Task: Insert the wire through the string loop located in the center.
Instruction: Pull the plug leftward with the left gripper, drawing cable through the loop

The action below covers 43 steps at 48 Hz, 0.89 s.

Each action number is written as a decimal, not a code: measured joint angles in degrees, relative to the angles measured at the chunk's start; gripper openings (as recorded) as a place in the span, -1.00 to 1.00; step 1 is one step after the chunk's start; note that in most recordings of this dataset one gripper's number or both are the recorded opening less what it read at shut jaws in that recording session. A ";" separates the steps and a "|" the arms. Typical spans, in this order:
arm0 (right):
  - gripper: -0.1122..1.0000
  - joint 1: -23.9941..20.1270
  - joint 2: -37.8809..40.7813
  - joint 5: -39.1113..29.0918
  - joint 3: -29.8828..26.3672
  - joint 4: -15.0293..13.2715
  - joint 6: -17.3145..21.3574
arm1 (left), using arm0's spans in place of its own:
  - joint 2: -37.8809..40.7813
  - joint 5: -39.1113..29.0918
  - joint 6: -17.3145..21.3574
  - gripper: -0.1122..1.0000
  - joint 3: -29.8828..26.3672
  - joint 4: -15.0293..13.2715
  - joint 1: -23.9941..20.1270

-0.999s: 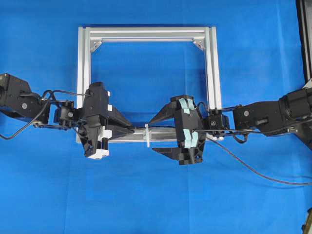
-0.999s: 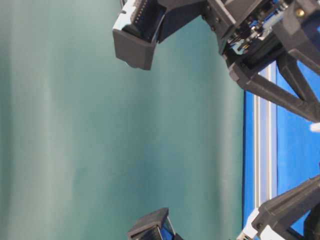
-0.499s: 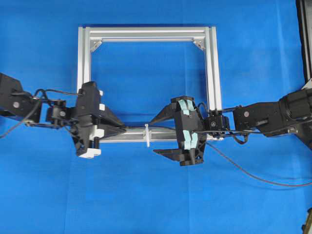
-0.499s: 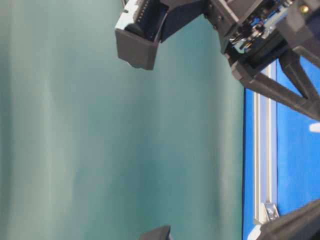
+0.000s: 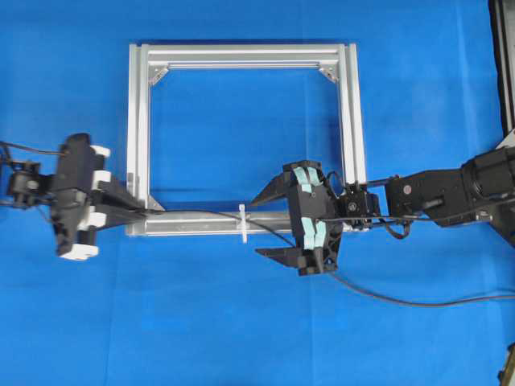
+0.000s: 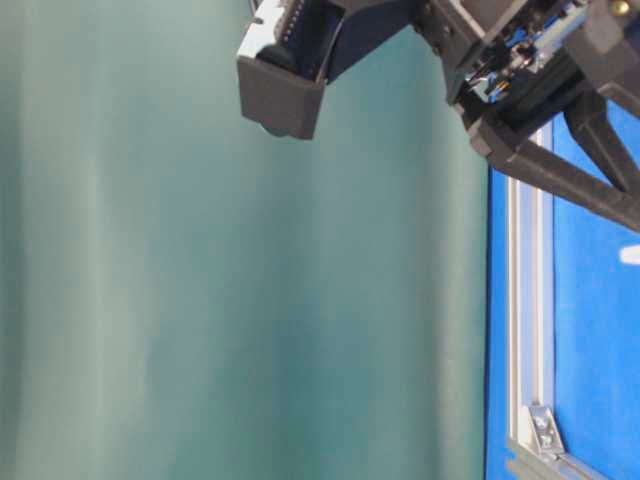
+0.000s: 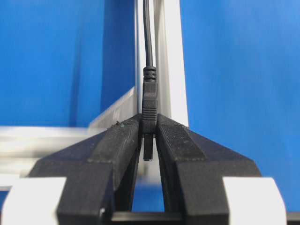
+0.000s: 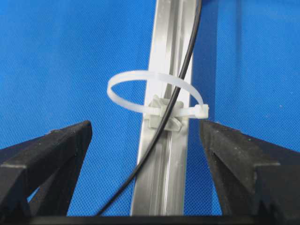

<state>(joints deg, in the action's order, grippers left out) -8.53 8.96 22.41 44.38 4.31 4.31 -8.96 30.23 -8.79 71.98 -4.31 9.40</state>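
Left gripper (image 7: pixel 149 140) pinches the wire (image 7: pixel 149 101) plug, tip showing betw fingers; wire runs thru the string loop (image 8: pixel 154 93); right gripper (image 8: pixel 145 154) fingers wide, empty.

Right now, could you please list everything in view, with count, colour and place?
wire: one, black, along the frame's near bar, through the string loop, trailing right.
string loop: one, white, mid near bar.
aluminium frame: one, silver, square, centre of the cloth.
corner brackets: silver, at the frame's inner corners.
cloth: one, blue, under everything.
left gripper: one, black, left of the frame, jaws shut on the wire's plug.
right gripper: one, black, right of the loop, jaws open.
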 measured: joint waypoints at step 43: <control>0.75 -0.09 0.00 -0.09 -0.26 0.00 0.09 | -10.63 -5.62 -0.09 -0.65 5.98 0.00 0.35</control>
<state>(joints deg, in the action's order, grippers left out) -8.61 8.96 22.32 44.12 4.31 4.39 -19.60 24.61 -8.88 77.96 -4.31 9.76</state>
